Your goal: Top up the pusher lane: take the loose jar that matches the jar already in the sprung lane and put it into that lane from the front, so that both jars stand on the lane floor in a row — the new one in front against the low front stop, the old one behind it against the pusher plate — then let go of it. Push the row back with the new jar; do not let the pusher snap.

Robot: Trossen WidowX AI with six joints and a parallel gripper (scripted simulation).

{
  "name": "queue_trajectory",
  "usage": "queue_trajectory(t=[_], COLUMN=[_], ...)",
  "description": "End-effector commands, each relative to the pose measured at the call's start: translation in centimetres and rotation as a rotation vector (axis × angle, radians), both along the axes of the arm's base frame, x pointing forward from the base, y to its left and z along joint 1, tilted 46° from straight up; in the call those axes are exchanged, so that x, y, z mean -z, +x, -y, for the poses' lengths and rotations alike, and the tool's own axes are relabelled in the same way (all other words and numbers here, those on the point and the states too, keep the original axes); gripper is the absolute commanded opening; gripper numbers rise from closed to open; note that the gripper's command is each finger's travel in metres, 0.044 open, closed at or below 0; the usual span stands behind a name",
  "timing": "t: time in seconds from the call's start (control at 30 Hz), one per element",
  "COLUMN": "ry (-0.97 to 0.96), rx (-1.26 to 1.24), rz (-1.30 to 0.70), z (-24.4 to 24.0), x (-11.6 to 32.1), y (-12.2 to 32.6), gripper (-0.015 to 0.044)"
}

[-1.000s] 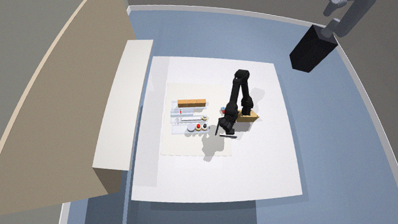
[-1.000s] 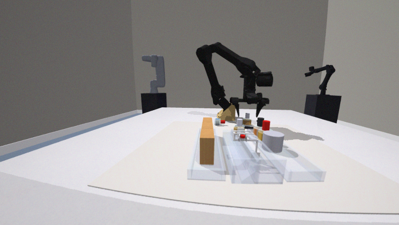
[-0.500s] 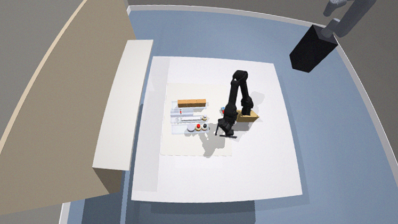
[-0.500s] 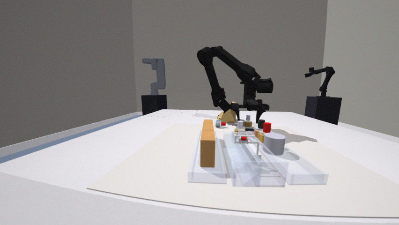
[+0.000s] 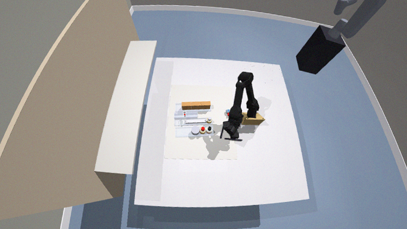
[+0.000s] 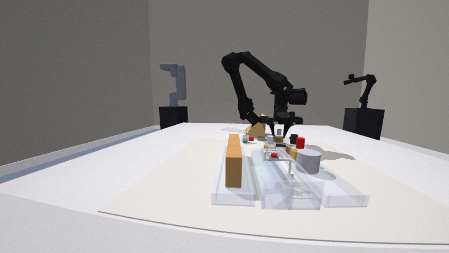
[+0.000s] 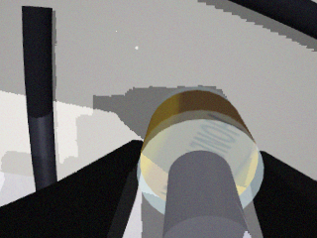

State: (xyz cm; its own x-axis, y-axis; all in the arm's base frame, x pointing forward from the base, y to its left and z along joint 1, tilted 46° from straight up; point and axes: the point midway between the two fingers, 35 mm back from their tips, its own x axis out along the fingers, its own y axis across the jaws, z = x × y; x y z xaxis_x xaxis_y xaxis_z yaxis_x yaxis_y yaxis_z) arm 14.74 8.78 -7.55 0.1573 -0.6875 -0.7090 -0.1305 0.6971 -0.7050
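The loose jar (image 6: 278, 138) (image 7: 198, 101), amber with a pale shoulder and a grey knob, stands upright on the table. My gripper (image 6: 279, 136) (image 7: 196, 156) points down and is shut on this jar, one finger against each side. In the top view the arm hides the jar and fingertips. The matching jar (image 5: 209, 120) (image 6: 270, 139), amber with a grey knob, stands near the front end of the sprung lane. The pale pusher strip (image 5: 195, 121) lies behind it. Its contact with the pusher plate is too small to tell.
Beside the lane stand a red-knobbed jar (image 5: 202, 130) (image 6: 300, 143), a black-knobbed jar (image 5: 209, 129) and a grey cylinder (image 5: 195, 130) (image 6: 308, 161). Orange-brown blocks (image 5: 196, 105) (image 6: 233, 166) fill another lane. Dark rods (image 5: 233, 139) (image 7: 40, 99) lie near my gripper. A red-and-blue item (image 5: 228, 111) lies by the arm.
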Motion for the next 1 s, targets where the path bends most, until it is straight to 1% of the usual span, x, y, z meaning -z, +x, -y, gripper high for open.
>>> queue_trajectory(t=[0.0, 0.07, 0.1, 0.53, 0.73, 0.97], ry=[0.000, 0.002, 0.003, 0.001, 0.007, 0.033], rx=[-0.007, -0.007, -0.007, -0.007, -0.002, 0.014], rz=[0.001, 0.000, 0.000, -0.002, -0.006, -0.018], z=[-0.3, -1.2, -1.7, -6.9, -6.9, -6.5], x=[-0.2, -0.9, -1.3, -7.4, -7.5, -7.5], y=[0.1, -0.1, -0.2, -2.4, -1.8, 1.1], gripper=[0.0065, 0.0013, 0.0000, 0.0000, 0.0000, 0.0000])
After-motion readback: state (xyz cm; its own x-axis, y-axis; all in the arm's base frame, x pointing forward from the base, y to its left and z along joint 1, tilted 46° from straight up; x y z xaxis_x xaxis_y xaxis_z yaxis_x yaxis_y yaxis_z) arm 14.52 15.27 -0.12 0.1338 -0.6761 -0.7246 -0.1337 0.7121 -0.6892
